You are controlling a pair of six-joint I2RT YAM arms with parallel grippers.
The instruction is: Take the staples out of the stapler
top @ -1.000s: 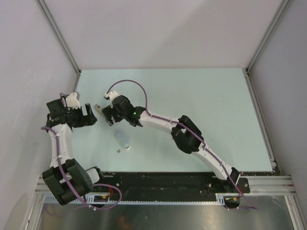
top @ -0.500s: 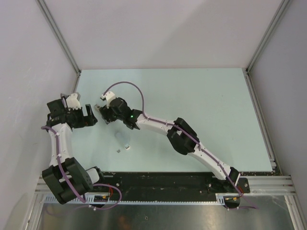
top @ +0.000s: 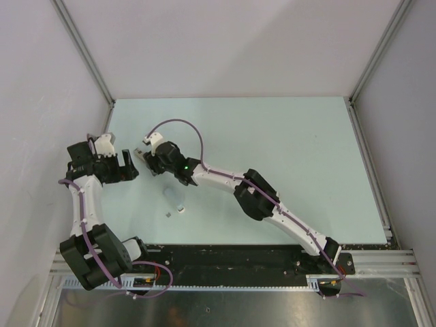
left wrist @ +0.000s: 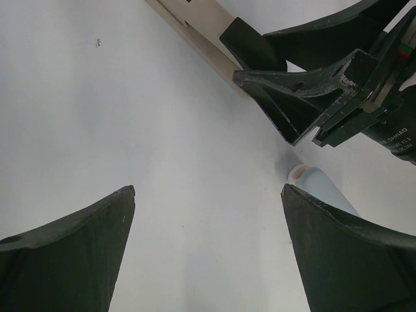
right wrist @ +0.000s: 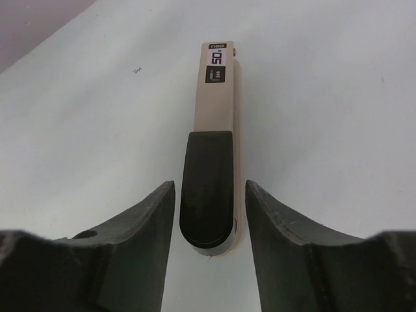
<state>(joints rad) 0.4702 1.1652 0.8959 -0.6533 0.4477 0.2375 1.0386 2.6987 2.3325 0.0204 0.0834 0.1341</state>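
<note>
The stapler [right wrist: 218,104] is a slim whitish bar with a black rear end, lying flat on the table. My right gripper [right wrist: 209,185] is open and straddles that black end, with a thin gap on each side and no contact. In the top view my right gripper [top: 148,162] covers most of the stapler. My left gripper [top: 129,165] is wide open just left of it, holding nothing. From the left wrist I see the stapler [left wrist: 195,26] and the right fingers [left wrist: 279,97] beyond my left gripper [left wrist: 208,190]. A tiny grey strip [top: 167,215], apparently staples, lies nearer the bases.
A pale blue translucent piece [top: 174,198] lies on the table just in front of the grippers, also by the left gripper's right finger [left wrist: 322,188]. A small white bit [top: 181,208] sits beside it. Enclosure walls and frame posts border the table.
My right gripper has slid left over the stapler and its jaws have narrowed around the black end. The left arm has stayed put.
</note>
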